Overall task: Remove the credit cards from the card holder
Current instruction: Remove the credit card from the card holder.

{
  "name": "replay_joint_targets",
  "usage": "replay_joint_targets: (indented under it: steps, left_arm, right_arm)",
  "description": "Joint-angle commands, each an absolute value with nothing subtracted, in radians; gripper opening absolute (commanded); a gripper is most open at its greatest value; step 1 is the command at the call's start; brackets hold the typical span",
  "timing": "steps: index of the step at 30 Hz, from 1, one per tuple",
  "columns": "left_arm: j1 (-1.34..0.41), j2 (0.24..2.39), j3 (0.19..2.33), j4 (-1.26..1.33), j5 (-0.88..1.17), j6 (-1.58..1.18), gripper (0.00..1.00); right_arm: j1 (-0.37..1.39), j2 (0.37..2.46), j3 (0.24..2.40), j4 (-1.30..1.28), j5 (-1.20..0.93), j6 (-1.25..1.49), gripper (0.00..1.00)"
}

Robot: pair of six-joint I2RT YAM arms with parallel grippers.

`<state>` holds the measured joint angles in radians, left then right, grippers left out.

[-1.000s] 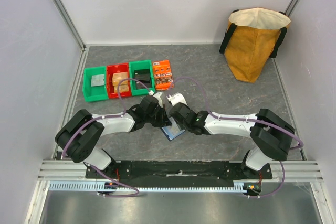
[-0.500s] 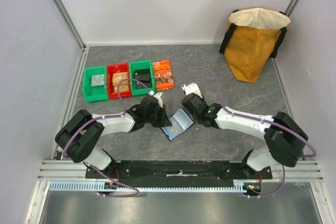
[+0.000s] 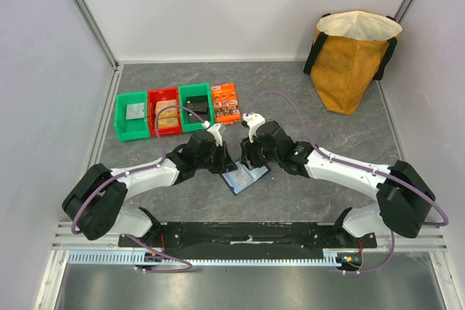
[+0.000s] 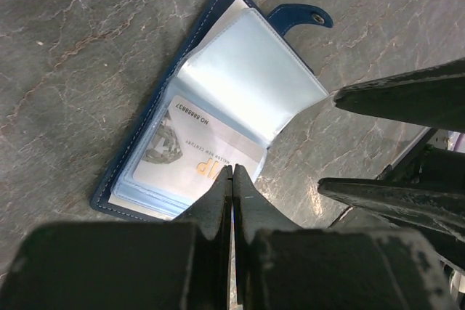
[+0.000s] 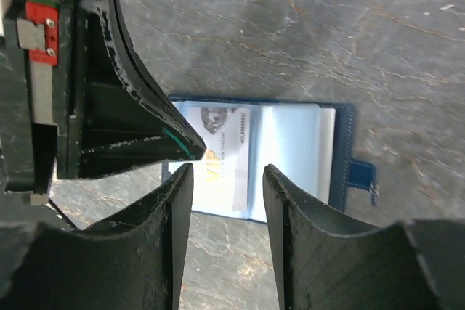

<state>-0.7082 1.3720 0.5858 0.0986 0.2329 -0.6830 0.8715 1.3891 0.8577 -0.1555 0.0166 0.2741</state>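
Lying open, card holder seemingly diagonal

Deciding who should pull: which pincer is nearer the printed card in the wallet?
Left. The left pincer, shut, has its tips at the card's near edge. The right pincer, open, sits off to the wallet's clear sleeve side.

Card in card holder (bins behind)
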Motion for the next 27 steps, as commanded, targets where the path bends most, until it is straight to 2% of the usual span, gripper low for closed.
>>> replay_joint_targets:
  steps: [1, 16, 27]
  left_arm:
    - [-0.709, 1.382, 0.597, 0.075, 0.216, -0.643, 0.02]
    - [-0.709, 1.416, 0.537, 0.081, 0.225, -0.649, 0.02]
    - [-0.709, 1.42, 0.494, 0.098, 0.239, -0.661, 0.02]
  right_arm:
    - [0.815, 1.442, 0.831, -0.022, -0.179, 0.321, 0.49]
    - [0.611, 1.632, 0.735, 0.201, -0.54, 0.408, 0.4]
    - [0.586, 1.736, 0.716, 0.308, -0.681, 0.449, 0.36]
